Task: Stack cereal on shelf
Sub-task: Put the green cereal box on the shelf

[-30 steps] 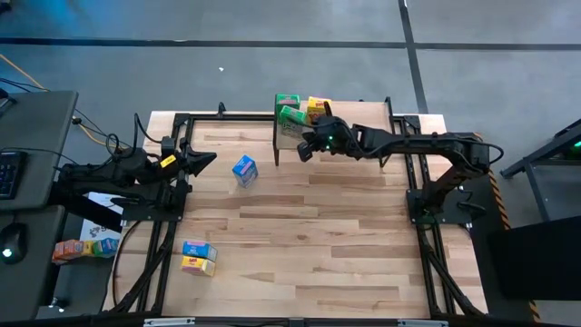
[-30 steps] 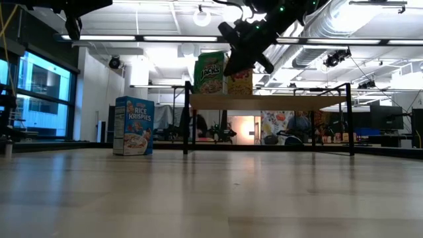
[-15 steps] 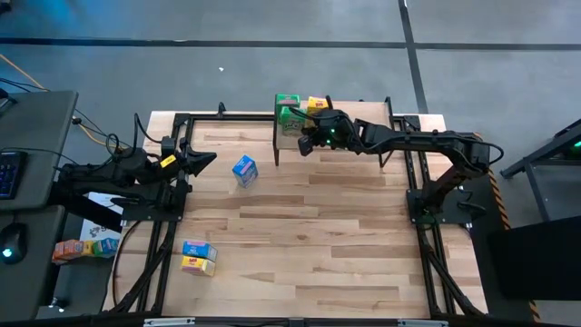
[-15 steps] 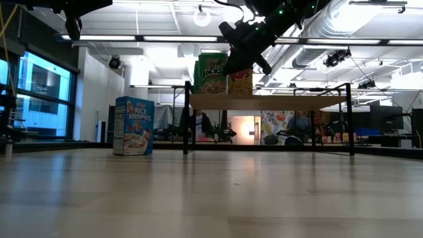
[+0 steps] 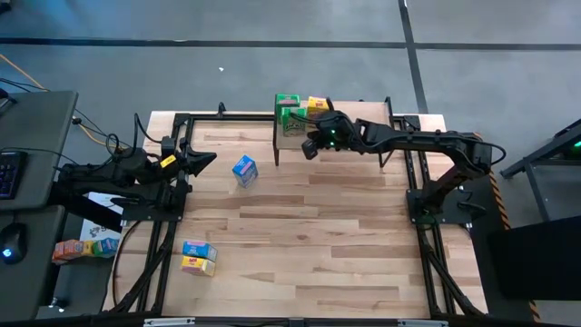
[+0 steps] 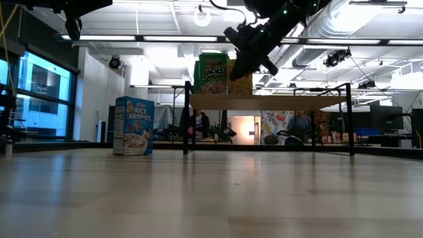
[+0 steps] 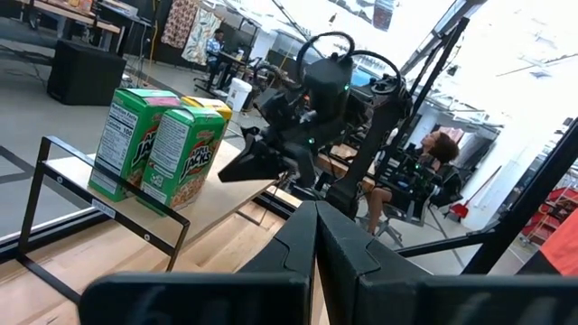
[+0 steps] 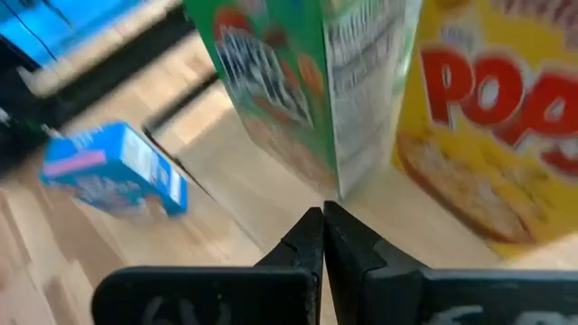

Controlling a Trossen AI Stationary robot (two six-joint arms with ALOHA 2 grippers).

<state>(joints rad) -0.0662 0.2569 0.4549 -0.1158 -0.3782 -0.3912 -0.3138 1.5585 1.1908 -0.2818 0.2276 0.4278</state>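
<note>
The shelf stands at the table's far edge. At its left end stand two green cereal boxes and a yellow one, all upright on their bases. My right gripper is shut. It slants down over the shelf, with its tips at the nearer green box's bottom corner, next to the yellow box. A blue cereal box stands on the tabletop left of the shelf. My left gripper waits shut and level at the table's left edge. My right gripper's shut fingertips come slanting down from the table's right side at the nearer green box's lower corner. I cannot tell whether they touch it. The box stands upright on the shelf board.
Two more small boxes lie at the table's near left. Other boxes lie off the table to the left. Black frame rails run along both sides. The shelf's right part is bare board.
The nearer green box has turned slightly on the shelf, its printed front facing a little differently in the low view. My right gripper stays shut beside it.
</note>
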